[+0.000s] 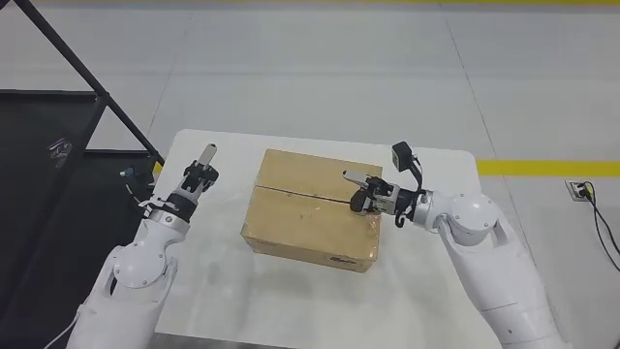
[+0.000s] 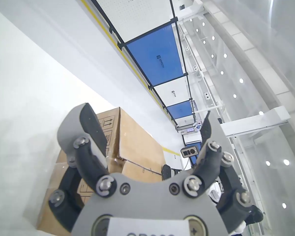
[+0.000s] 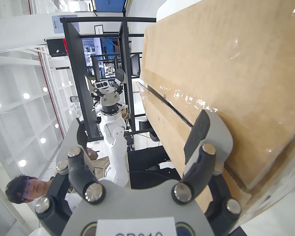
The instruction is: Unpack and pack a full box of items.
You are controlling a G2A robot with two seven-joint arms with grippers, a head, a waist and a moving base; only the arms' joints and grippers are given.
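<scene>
A closed brown cardboard box stands in the middle of the white table, its top flaps meeting at a taped seam. My right gripper hovers open over the box's right end, one finger lying close to the seam and nothing held between the fingers. My left gripper is raised above the table left of the box, open and empty. From the left wrist view the box lies beyond the spread fingers. The right gripper also shows far off past the box.
A black metal frame and a dark surface stand left of the table. Bare tabletop lies in front of the box and to its left. A yellow floor line runs to the right.
</scene>
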